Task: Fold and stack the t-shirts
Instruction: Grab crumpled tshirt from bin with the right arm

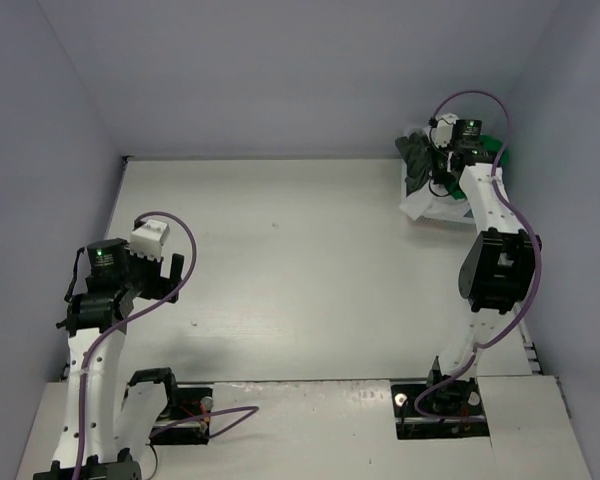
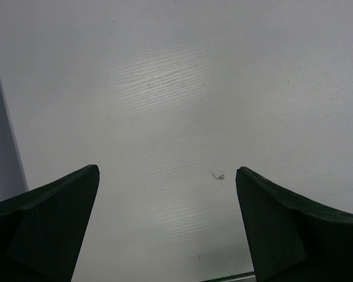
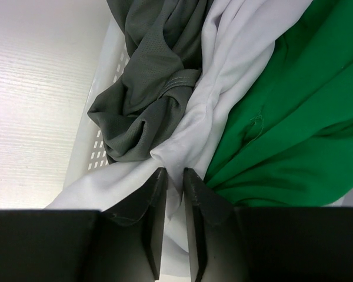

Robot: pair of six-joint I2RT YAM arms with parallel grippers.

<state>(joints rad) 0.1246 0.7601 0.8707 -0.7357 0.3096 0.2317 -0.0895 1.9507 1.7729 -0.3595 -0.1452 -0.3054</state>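
The t-shirts lie bunched in a white basket at the table's far right. In the right wrist view, a dark grey shirt is on the left, a white shirt in the middle and a bright green shirt on the right. My right gripper is shut on a raised fold of the white shirt, with cloth pinched between its fingers. In the top view it reaches down into the pile. My left gripper hangs open over bare table, far from the shirts, at the left.
The basket sits in the far right corner against the side wall. White cloth spills over its near-left rim onto the table. Walls close in the table on the left, right and back.
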